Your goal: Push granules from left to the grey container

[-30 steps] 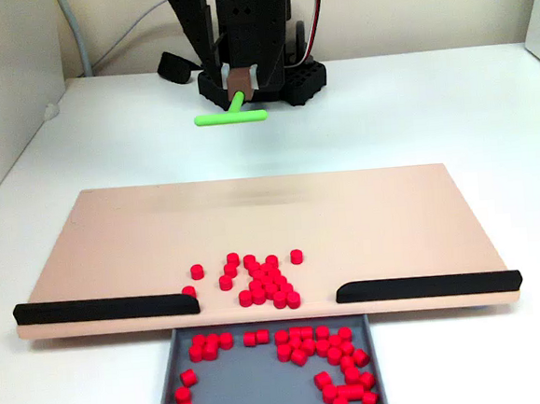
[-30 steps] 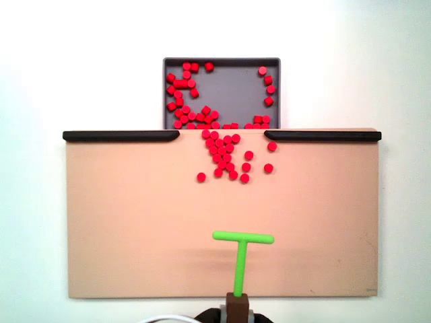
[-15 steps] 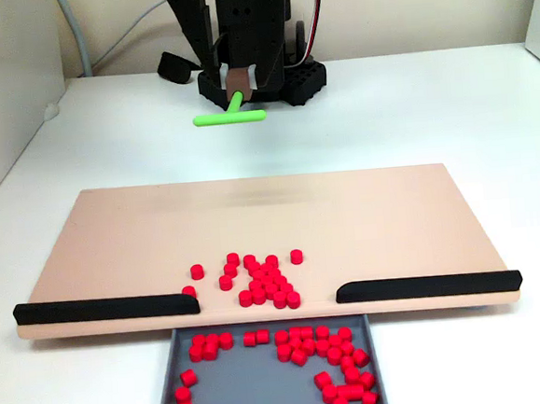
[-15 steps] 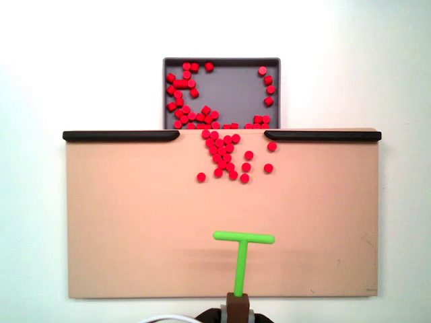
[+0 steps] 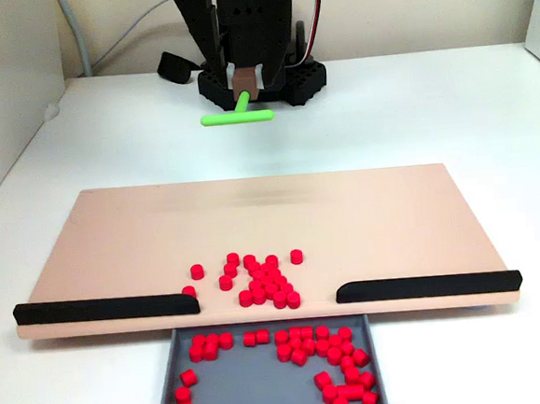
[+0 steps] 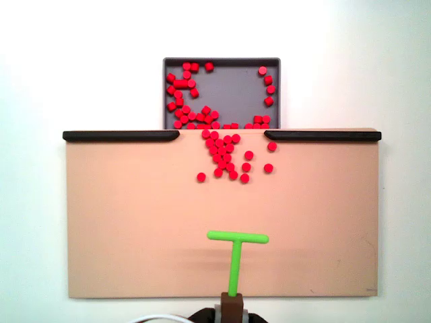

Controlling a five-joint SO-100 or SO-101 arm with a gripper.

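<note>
The claw [image 5: 243,81], seemingly clamped on the pusher [image 6: 236,250], has shifted it slightly sideways while the granules [image 6: 225,156] lie untouched short of the container [image 6: 222,62].

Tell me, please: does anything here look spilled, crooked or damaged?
Nothing stands out. The small red cylindrical granules lie on the flat tan board or in the shallow grey container, none on the white table. The green T-shaped pusher stick looks intact.
</note>
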